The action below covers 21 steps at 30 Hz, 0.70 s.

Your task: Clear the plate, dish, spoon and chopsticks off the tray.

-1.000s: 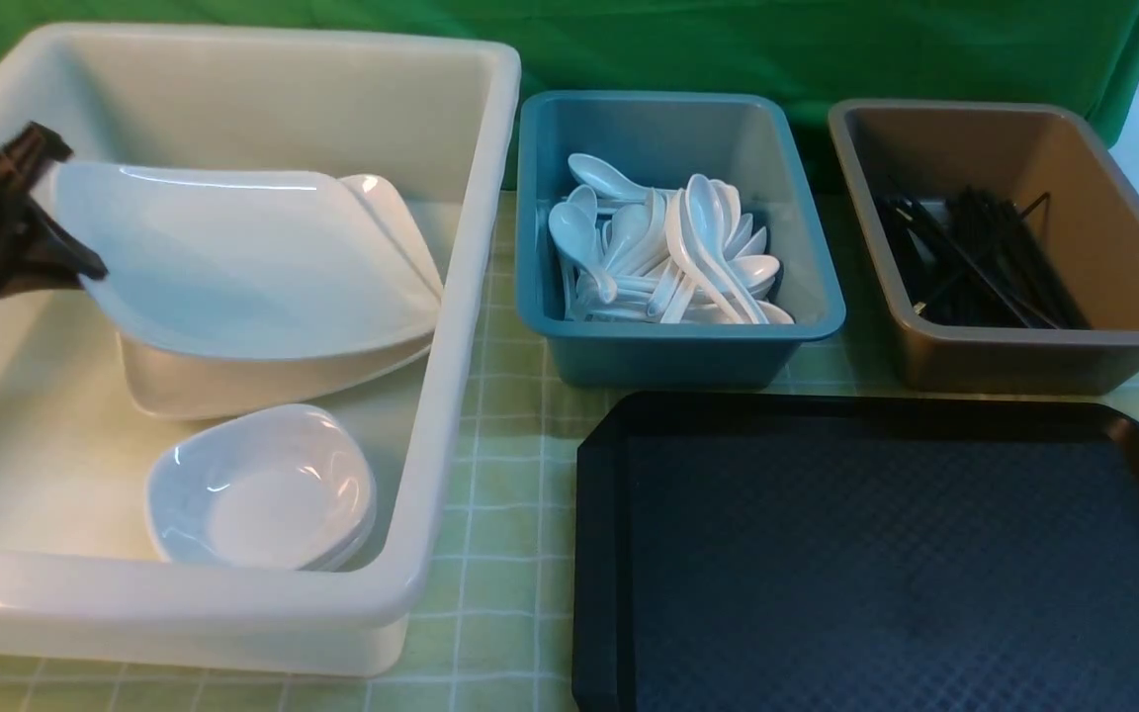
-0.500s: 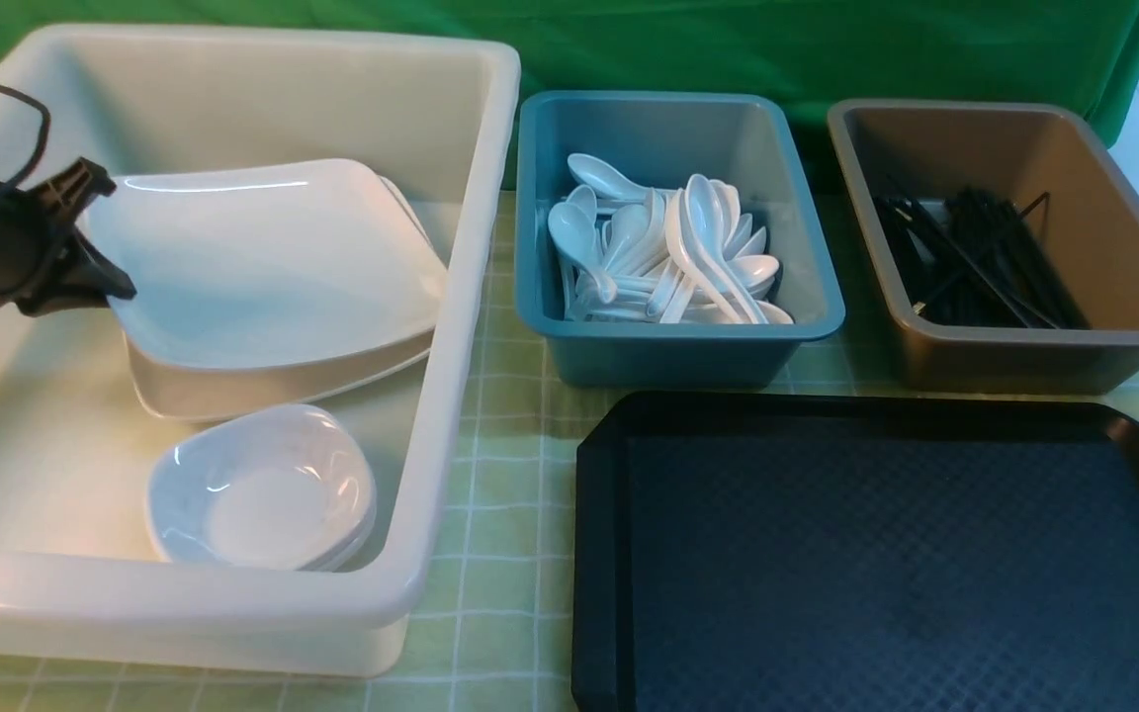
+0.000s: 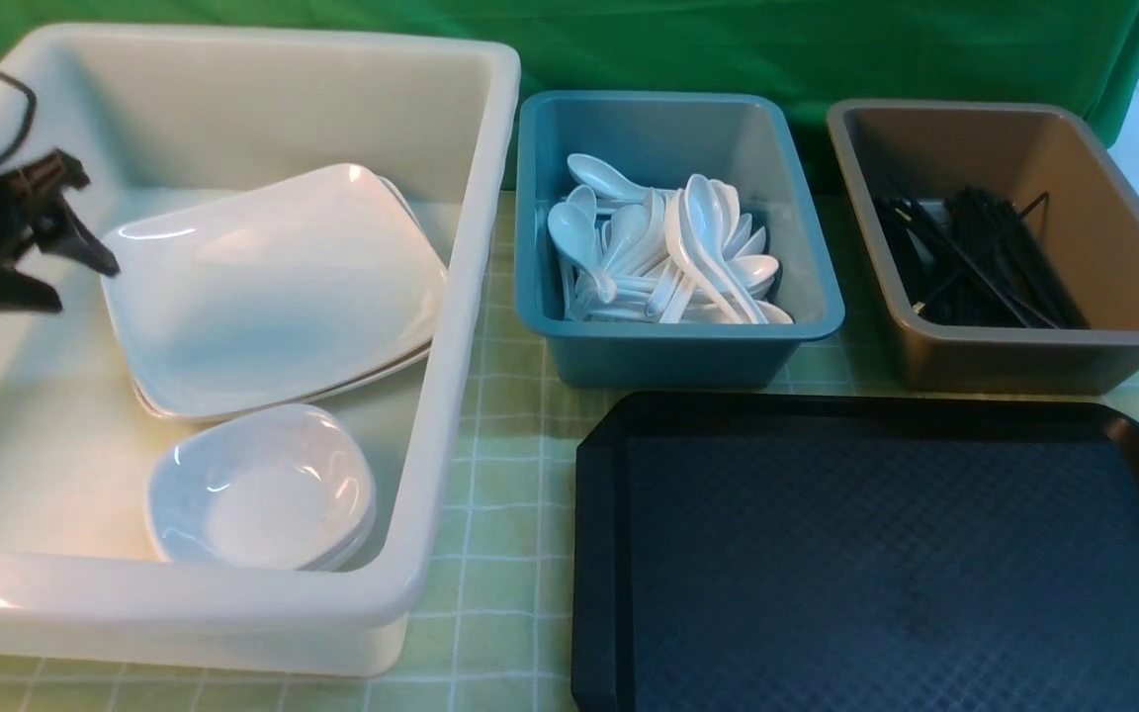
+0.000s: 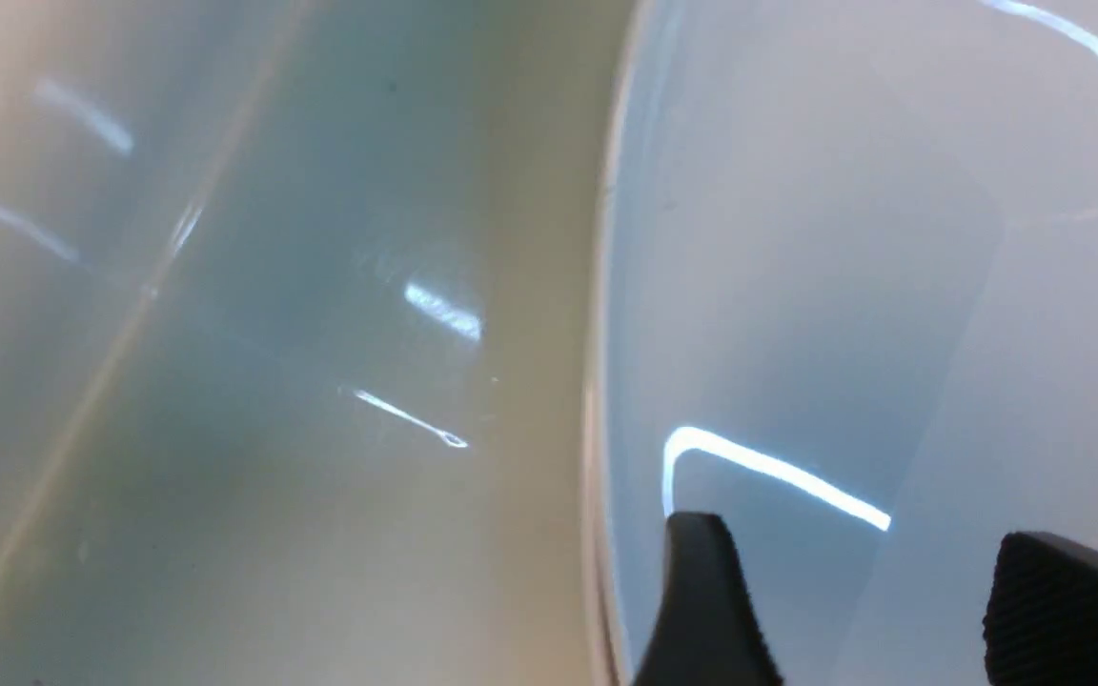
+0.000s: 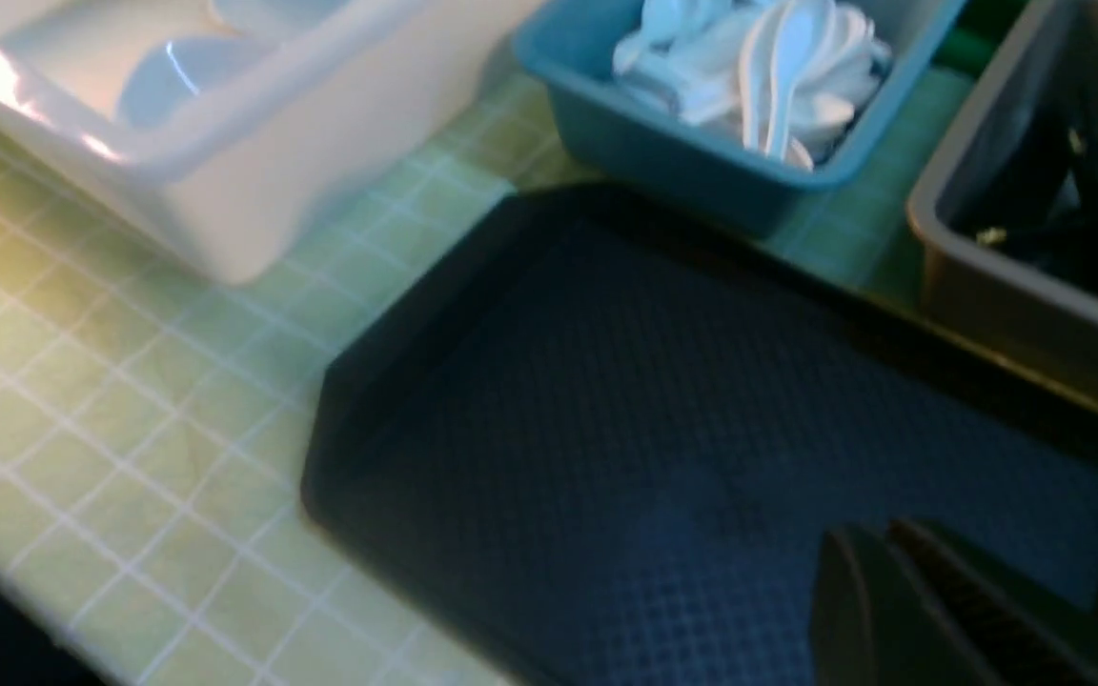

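The white plate point(image 3: 273, 287) lies flat on a matching plate inside the white tub point(image 3: 233, 35). My left gripper point(image 3: 85, 289) is open at the plate's left edge and holds nothing. In the left wrist view its two black fingers point(image 4: 701, 591) stand apart over the plate point(image 4: 844, 238). Small white dishes point(image 3: 263, 489) sit stacked in the tub's near part. White spoons point(image 3: 663, 252) fill the blue tub, and black chopsticks point(image 3: 975, 257) lie in the brown tub. The black tray point(image 3: 886, 554) shows bare. My right gripper point(image 5: 878, 538) is shut on nothing above the tray point(image 5: 606, 400); it is outside the front view.
The blue tub point(image 3: 668, 361) and the brown tub point(image 3: 1005, 361) stand side by side behind the tray. A green checked cloth point(image 3: 510, 475) covers the table, with a green backdrop behind. The white tub's tall walls surround my left gripper.
My left gripper lowered the tilted plate onto the plate beneath, then opened and let it go. The plate now lies flat, and the gripper has drawn slightly left.
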Tool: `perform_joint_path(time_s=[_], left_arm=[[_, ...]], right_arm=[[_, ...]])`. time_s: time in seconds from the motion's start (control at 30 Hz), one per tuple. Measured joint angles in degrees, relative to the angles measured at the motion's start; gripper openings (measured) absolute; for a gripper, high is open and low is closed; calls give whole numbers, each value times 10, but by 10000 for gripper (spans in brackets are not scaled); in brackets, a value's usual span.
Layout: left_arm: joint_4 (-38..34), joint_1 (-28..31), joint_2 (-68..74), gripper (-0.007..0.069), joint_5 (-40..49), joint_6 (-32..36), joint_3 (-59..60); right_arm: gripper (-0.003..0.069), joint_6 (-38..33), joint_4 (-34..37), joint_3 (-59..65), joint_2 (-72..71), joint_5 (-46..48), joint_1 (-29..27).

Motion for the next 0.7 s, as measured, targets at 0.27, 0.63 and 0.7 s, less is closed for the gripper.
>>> perform_joint_path(time_s=[0.27,0.63,0.7], left_arm=[[10,0,-92,25,48,40,-12],[6,0,-135,-9,65,55,-13],[6,0,-135,-9,69,55,-13]], right_arm=[[-3,-1,-25,128,-35,-150,0],[-4,-1,-92,329,-32,-596,0],[1,-1,-94,331,-31,-607,0]])
